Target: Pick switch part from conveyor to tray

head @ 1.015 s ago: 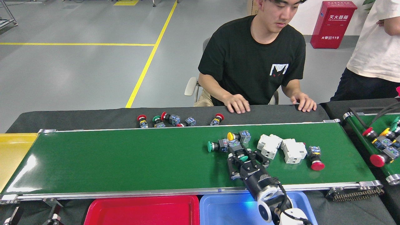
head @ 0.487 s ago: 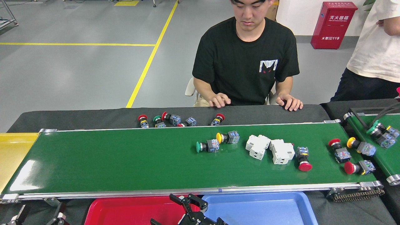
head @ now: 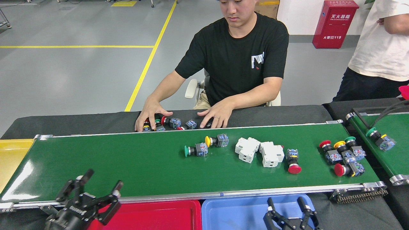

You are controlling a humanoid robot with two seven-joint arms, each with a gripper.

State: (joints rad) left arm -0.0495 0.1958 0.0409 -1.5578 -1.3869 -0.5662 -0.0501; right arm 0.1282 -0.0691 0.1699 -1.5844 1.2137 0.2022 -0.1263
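The conveyor (head: 127, 166) is the long green belt across the middle. On it lie a green-capped switch part (head: 195, 150), a yellow-capped one (head: 218, 140), a red mushroom-capped one (head: 292, 161) and a cluster of several (head: 342, 155) near the right end. My left gripper (head: 101, 181) is open and empty at the belt's near left edge. My right gripper (head: 287, 204) is open and empty over the blue tray (head: 236, 214). A red tray (head: 153, 217) sits beside it.
Two white breaker blocks (head: 259, 151) lie mid-belt. A person's hands (head: 150, 115) rest on loose switches on the black cloth behind the belt. A yellow tray (head: 12, 153) is at the left, and a second angled belt (head: 394, 140) at the right carries a switch.
The parts on the belt have drifted left and a new cluster has arrived at the right end. My right gripper left the belt for the blue tray. The person's hands moved left onto the loose switches.
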